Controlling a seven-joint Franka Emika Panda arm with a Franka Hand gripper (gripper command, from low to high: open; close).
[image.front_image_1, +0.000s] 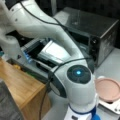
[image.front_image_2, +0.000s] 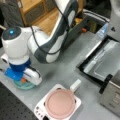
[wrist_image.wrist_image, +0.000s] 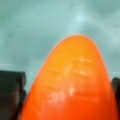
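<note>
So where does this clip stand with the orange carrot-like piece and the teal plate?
Done: the pincer has the orange carrot-like piece between its fingers, a dark pad at each side. In hand: the piece sits low over the teal plate, with teal filling the wrist view behind it. Left: the pincer has not let go; whether the piece touches the plate cannot be told.

Glossy orange plastic carrot (wrist_image.wrist_image: 72, 82); matt wooden cabinet (image.front_image_1: 20, 85); brushed-metal oven (image.front_image_1: 100, 32).

The Franka arm (image.front_image_1: 42, 25) has glossy white rounded shells with dark grey joint bands. A round dark cap (image.front_image_1: 78, 73) carries a glowing blue light. A black cable (image.front_image_2: 45, 51) runs along the links. The wrist (image.front_image_2: 18, 67) wears blue parts above a white block.
</note>
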